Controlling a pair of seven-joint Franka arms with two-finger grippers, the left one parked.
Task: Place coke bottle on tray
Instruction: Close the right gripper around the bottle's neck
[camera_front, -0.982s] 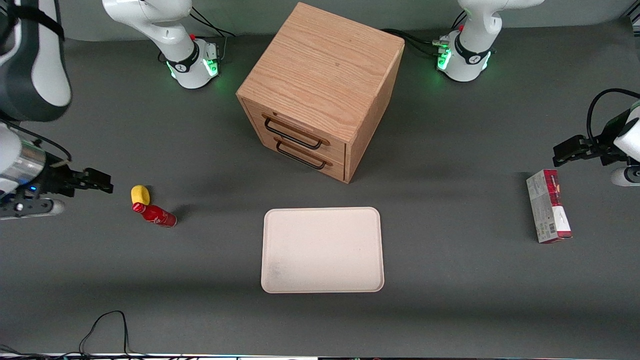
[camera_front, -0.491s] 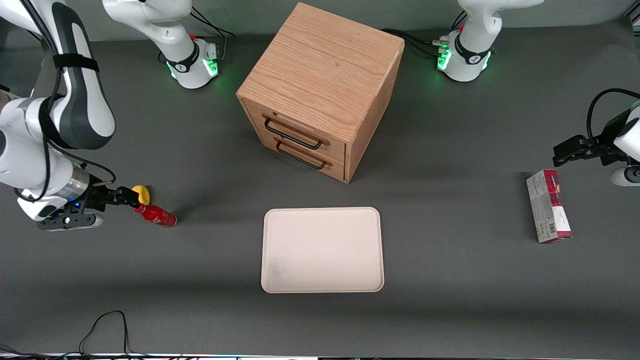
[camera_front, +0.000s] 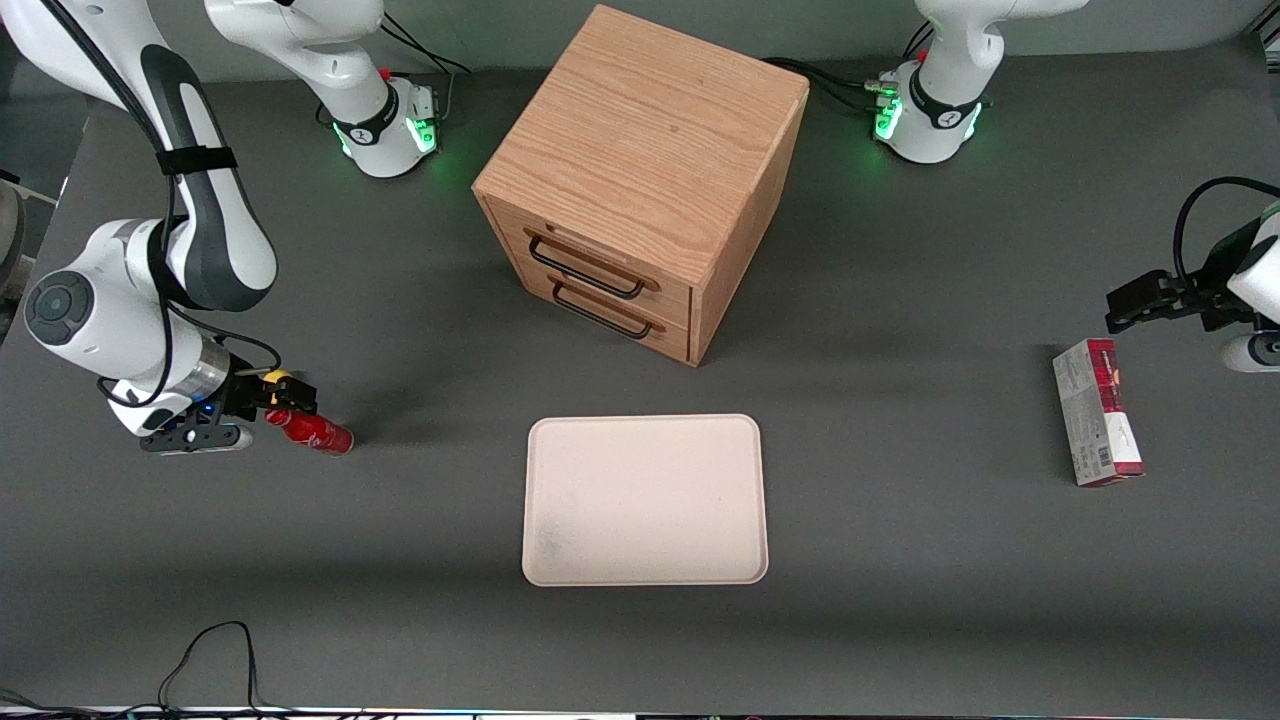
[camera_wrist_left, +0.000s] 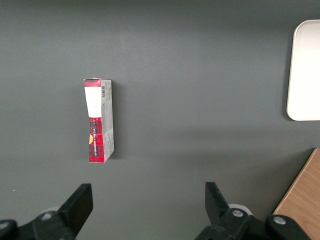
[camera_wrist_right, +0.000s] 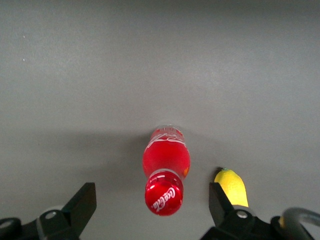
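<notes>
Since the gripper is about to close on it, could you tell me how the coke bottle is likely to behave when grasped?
The coke bottle stands upright, slim and tall for its base, so a nudge would probably tip it and it could roll. Its glossy round body may slip. The gripper is open around its cap, with the yellow lump close beside.

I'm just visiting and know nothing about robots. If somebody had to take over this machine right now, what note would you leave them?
End effector: open, hovering over the coke bottle, one finger on each side of the cap, nothing gripped.
Coke bottle: standing on the table toward the working arm's end, beside a yellow lemon-like lump.
Tray: in front of the drawer cabinet, nothing on it.
Done: approach only.
Left: lower, close on the bottle, lift, carry to the tray, release.
</notes>
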